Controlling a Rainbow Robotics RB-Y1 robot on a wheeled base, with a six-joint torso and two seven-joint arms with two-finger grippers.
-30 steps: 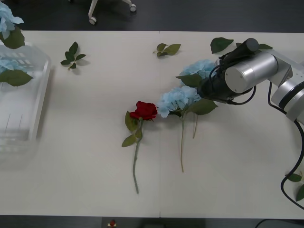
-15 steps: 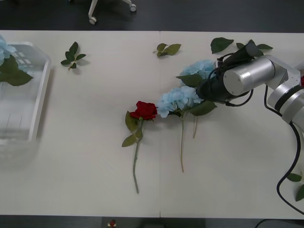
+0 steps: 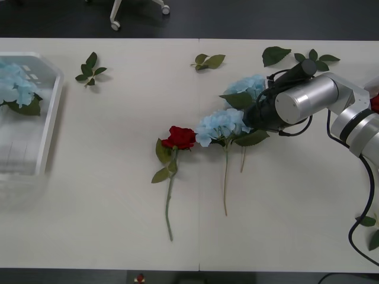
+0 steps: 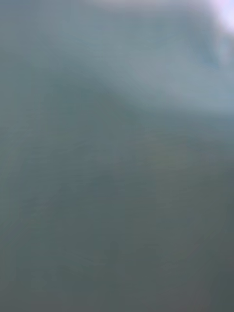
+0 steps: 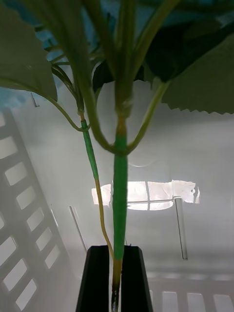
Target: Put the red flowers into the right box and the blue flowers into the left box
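Note:
A single red flower (image 3: 180, 137) lies on the table's middle, stem toward me. Two blue flowers (image 3: 220, 124) lie just right of it, the farther head (image 3: 251, 84) behind. My right gripper (image 3: 257, 115) is pressed against these blue heads, its fingers hidden by the silver wrist (image 3: 302, 100). The left box (image 3: 52, 112) stands at the far left with blue flowers (image 3: 15, 83) in it. In the left wrist view my left gripper (image 5: 116, 280) is just opening around a blue flower's green stem (image 5: 119, 195) over the box's slatted wall (image 5: 29, 204). The right box is out of view.
Loose green leaf sprigs lie at the back: one (image 3: 90, 68) near the left box, one (image 3: 208, 60) in the middle, others (image 3: 276, 55) behind the right arm. More leaves (image 3: 367, 220) sit at the right edge. The table's front half is open.
The blue flowers at the far left have come down from the box's far corner into the left box. My right arm has edged left against the blue heads, nudging one stem.

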